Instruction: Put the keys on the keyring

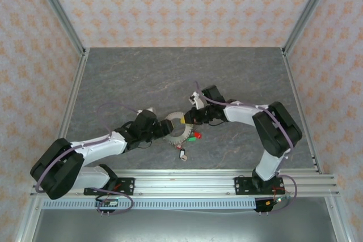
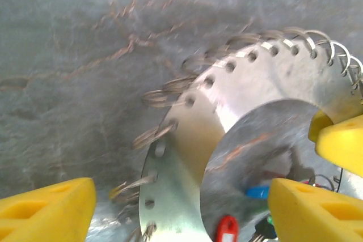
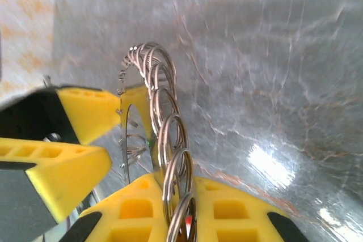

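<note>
Your right hand [image 1: 189, 119] was clamped on the keyring [image 1: 177, 131] at its right rim, wire coils pinched between its fingers [image 3: 227, 208]. Your left hand [image 1: 163, 128] was open, fingers [image 2: 45, 211] wide apart, the ring's plate sitting between them; couldn't tell if either touched it. Two keys [image 1: 195, 135], red and green tags, lay on the surface [image 1: 142, 77] just right of the ring. Another key [image 1: 182, 155] lay apart, nearer the arm bases.
</note>
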Robot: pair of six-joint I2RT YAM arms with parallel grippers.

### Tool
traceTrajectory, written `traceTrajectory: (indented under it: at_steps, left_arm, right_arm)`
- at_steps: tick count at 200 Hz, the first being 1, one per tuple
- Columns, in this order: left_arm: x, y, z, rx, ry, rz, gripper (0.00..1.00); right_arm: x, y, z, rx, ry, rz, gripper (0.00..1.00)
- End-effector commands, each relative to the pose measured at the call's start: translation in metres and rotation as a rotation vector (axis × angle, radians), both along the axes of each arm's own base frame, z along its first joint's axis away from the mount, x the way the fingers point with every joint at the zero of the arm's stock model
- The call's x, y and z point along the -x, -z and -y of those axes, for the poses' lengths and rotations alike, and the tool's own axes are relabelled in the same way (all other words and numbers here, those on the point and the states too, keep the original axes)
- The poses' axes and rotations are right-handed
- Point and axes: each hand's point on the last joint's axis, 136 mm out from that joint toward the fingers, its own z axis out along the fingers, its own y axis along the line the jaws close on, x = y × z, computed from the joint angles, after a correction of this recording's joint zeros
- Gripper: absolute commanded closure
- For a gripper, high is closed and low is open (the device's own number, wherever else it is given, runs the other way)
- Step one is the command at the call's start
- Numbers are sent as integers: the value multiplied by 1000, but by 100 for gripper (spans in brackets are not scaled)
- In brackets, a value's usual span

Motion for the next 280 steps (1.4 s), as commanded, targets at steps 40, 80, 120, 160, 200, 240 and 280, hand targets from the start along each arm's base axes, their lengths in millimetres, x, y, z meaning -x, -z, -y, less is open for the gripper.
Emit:
traceTrajectory:
  at_steps: [40, 80, 120, 160, 200, 240, 280]
  left_arm:
    - [-33, -63, 6, 300, -200, 166, 11]
    - [-47, -92, 5, 348, -233, 250, 16]
    - [-59, -98, 2, 353, -261, 272, 37]
    - [-66, -120, 6, 366, -239, 340, 73]
    - [-64, -134, 7, 325, -167, 375, 100]
    - [-55, -153, 16, 337, 17, 446, 100]
    - [-42, -167, 12, 303, 164, 499, 100]
  right_arm:
    - [-59, -91, 11, -291, 432, 146, 100]
    - [-54, -99, 7, -349, 452, 125, 100]
    - [-40, -111, -4, -385, 400, 127, 100]
    - [-32, -113, -7, -383, 379, 142, 99]
    - [-19, -111, 7, -338, 363, 266, 83]
    - [-9, -110, 44, -170, 368, 498, 62]
    - [8, -121, 73, -36, 252, 908, 62]
